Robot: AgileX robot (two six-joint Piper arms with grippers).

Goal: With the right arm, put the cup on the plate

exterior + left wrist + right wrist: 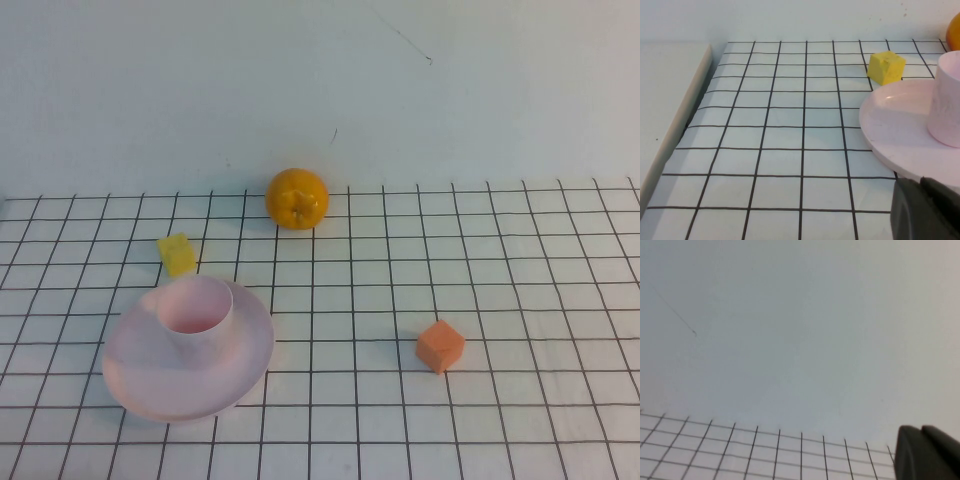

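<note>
**High view status: cup seated on plate, both arms clear of the work area**

High view, nearest row first: the plate (150, 385) lies on the robot's left side of the gridded table (520, 420), and the cup (196, 318) stands upright on it, toward the plate's far edge, mouth up and empty. No gripper touches either item — neither arm appears in this view at all.

About as far out, an orange cube (440, 346) sits on the right side, well apart from the plate. A yellow block (178, 254) rests just beyond the plate's far rim, not touching it. An orange fruit (297, 198) sits farthest back, near the wall.

Left gripper (927, 210): only a dark corner of it shows in its own wrist view, low and near the plate's rim. Whether it is spread or closed cannot be determined; nothing is seen held.

Right gripper (927, 452): again only a dark corner shows, with the camera facing the wall and the far grid lines. Its opening cannot be determined — nothing is seen held.

Assessment: placement appears complete. The cup rests inside the rim, stable and released. Judged remaining work — none on the objects.
</note>
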